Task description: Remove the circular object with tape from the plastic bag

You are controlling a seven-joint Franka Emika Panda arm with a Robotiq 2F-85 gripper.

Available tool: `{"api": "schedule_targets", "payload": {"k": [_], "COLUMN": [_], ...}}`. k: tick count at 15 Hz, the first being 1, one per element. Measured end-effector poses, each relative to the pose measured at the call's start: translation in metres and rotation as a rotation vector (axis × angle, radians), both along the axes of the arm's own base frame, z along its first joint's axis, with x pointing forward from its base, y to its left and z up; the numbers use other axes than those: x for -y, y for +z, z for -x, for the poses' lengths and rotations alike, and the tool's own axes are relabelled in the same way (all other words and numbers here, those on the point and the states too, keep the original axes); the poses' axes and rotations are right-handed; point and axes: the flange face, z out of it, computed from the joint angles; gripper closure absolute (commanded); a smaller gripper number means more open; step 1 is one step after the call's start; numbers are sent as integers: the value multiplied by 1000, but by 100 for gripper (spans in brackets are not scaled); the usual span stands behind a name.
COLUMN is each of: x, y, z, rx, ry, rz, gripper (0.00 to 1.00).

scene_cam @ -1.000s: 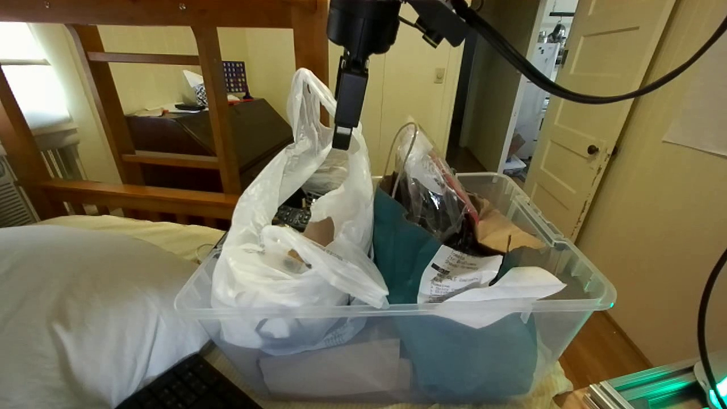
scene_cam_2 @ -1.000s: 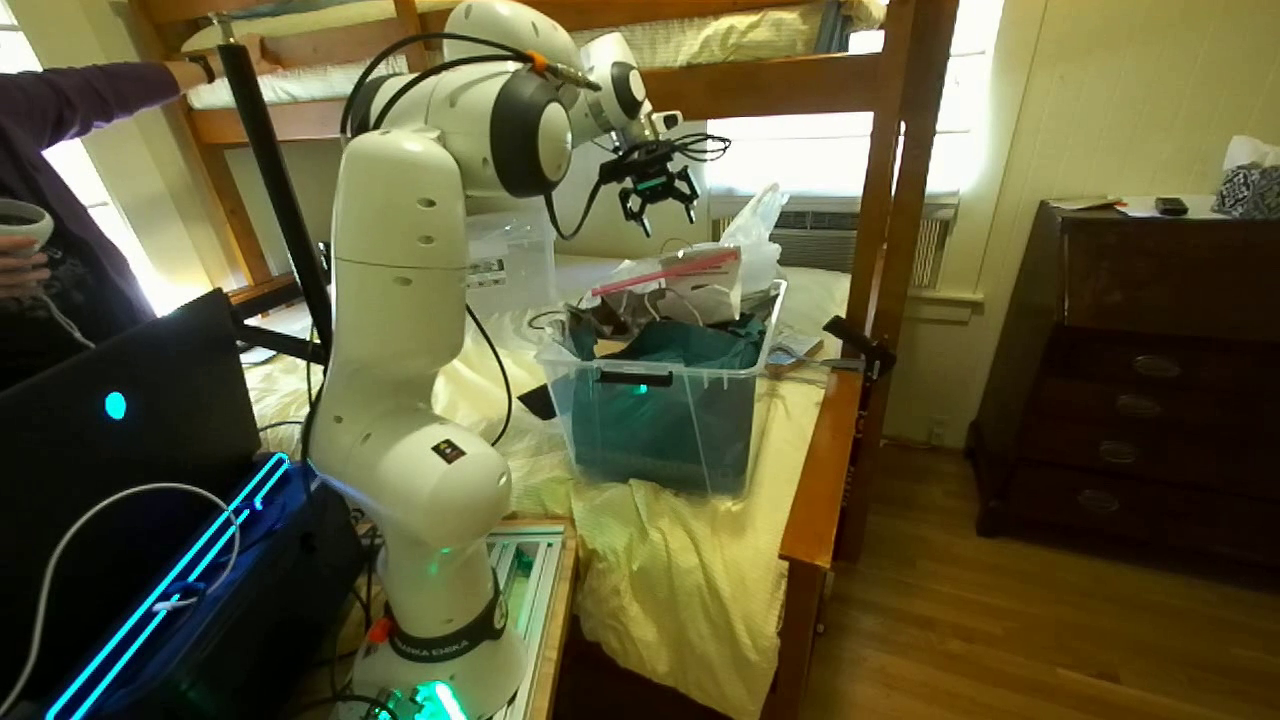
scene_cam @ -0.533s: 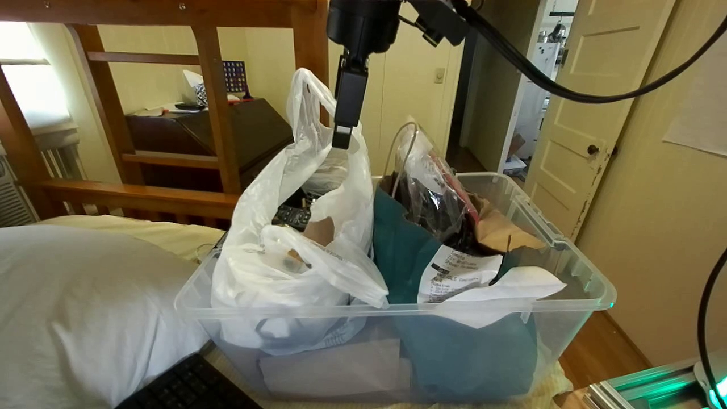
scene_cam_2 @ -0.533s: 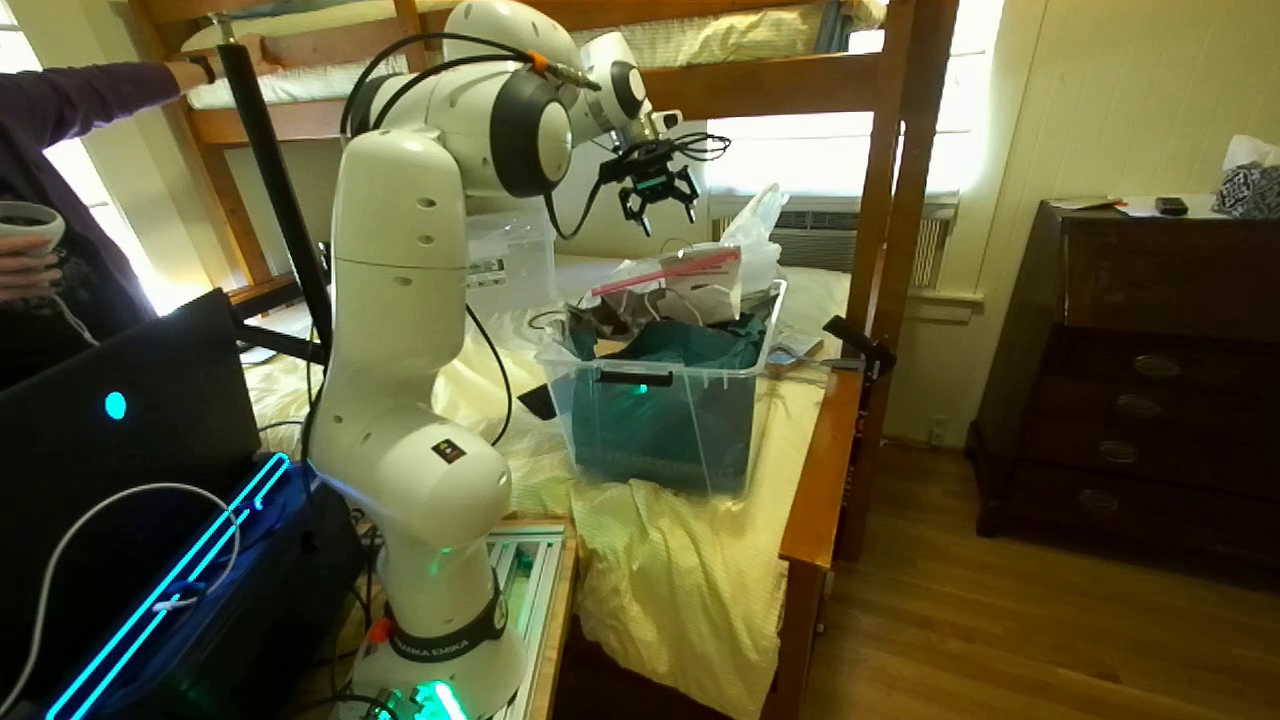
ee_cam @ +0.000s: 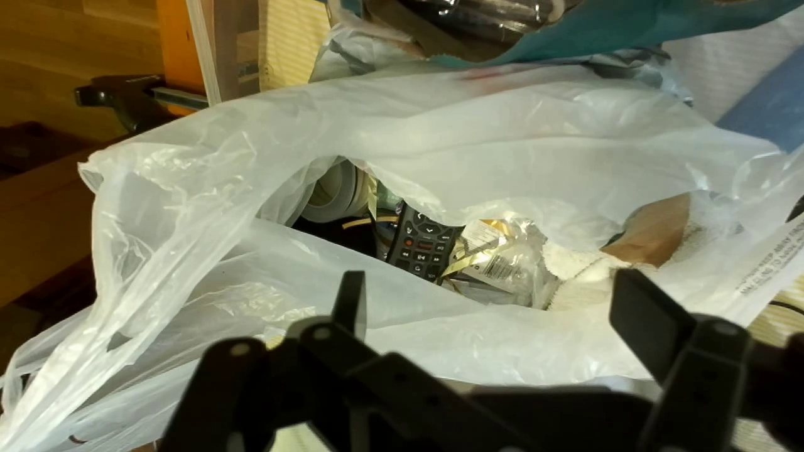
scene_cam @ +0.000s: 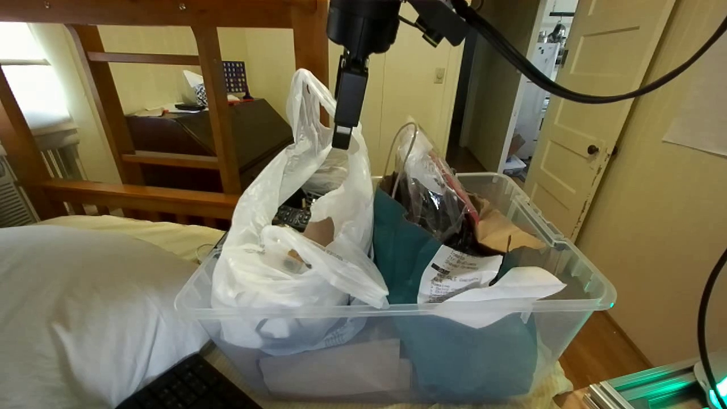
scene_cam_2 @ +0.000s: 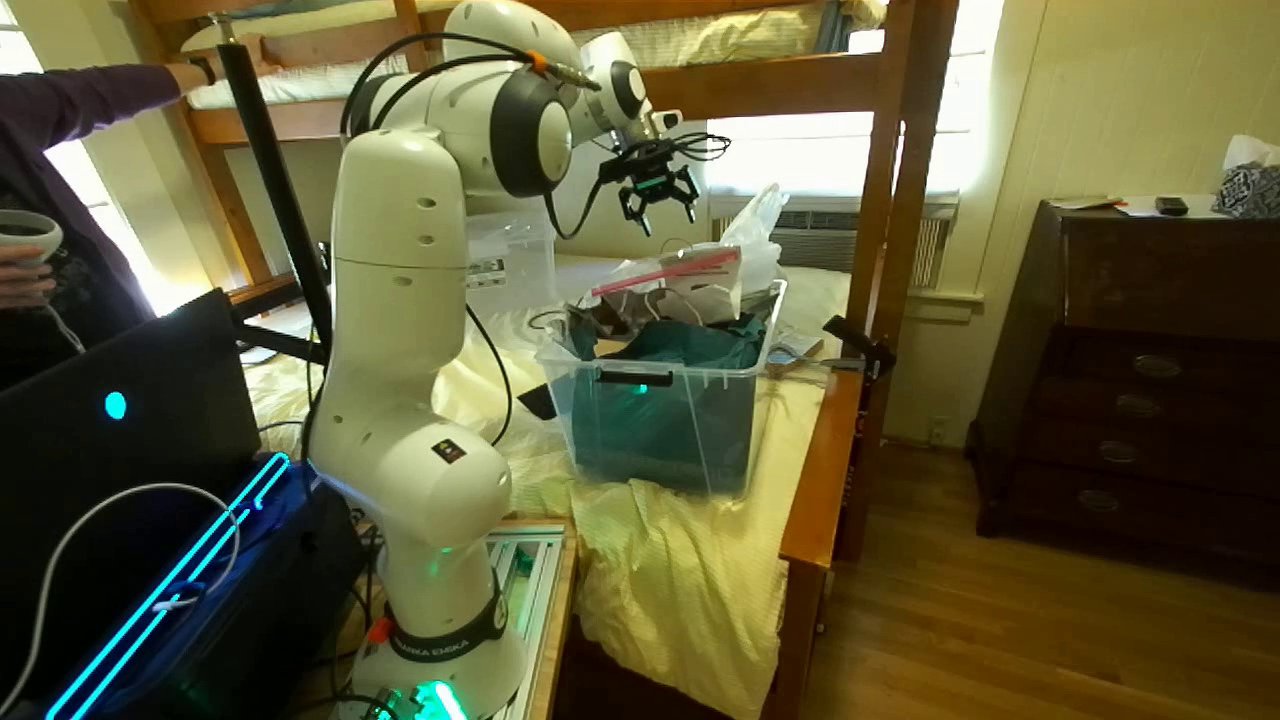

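The wooden bunk bed (scene_cam_2: 770, 100) fills the back of an exterior view, and out in front of it towers the white Franka Panda arm (scene_cam_2: 395, 220)! On the lower bunk's bedding (scene_cam_2: 690, 560) sits the clear plastic bin (scene_cam: 579, 307), loaded to the rim. Inside it slumps the white plastic bag (scene_cam: 250, 238), a loop handle (scene_cam: 296, 113) standing tall, right beside a teal paper bag (scene_cam: 397, 250). Over the bin hangs the gripper (ee_cam: 487, 289), fingers spread wide (whether it brushes that tall handle cannot be told). Down in the white bag's open mouth, a black remote control (ee_cam: 422, 248) shows its buttons, and just beside it, inside the bag, sits a round pale-rimmed object (ee_cam: 344, 191), partly covered by the plastic; whether it carries tape cannot be made out.
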Motion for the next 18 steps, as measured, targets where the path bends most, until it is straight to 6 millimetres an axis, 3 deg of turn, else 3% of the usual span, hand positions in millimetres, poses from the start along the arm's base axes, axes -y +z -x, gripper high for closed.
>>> {"api": "schedule_targets", "payload": {"k": [11,18], "x": [-3,-45], "y": [-5,-8], "z": [-8,-11], "rx": [-34,-47], "ry": [-78,-217], "rz": [59,15], "gripper": [0,0]}}
